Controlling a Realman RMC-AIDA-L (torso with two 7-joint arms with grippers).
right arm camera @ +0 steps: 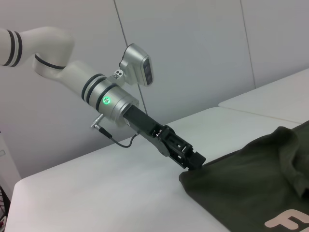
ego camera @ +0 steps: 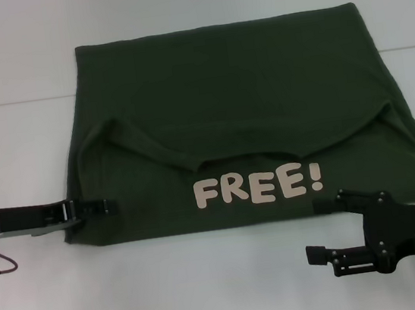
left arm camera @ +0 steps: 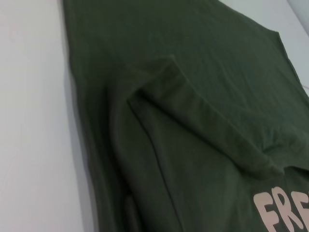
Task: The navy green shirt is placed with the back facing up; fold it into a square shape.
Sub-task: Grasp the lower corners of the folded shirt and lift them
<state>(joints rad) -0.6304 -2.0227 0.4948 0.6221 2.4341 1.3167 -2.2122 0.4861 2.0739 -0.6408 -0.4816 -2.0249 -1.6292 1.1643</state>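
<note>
Left gripper [ego camera: 100,208] at shirt [ego camera: 240,112] corner — fingertips buried in cloth

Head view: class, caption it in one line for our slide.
Left claw grips the folded navy green shirt; right claw waits open beside it.

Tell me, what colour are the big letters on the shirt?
The "FREE!" letters are pale pinkish-cream on the dark olive-green shirt, clearest in the head view.

Both arms low over the worktop, reaching inward.
The left gripper [ego camera: 100,207] has its fingers closed on the shirt's near left corner; the right gripper [ego camera: 318,230] hovers with fingers spread.
</note>
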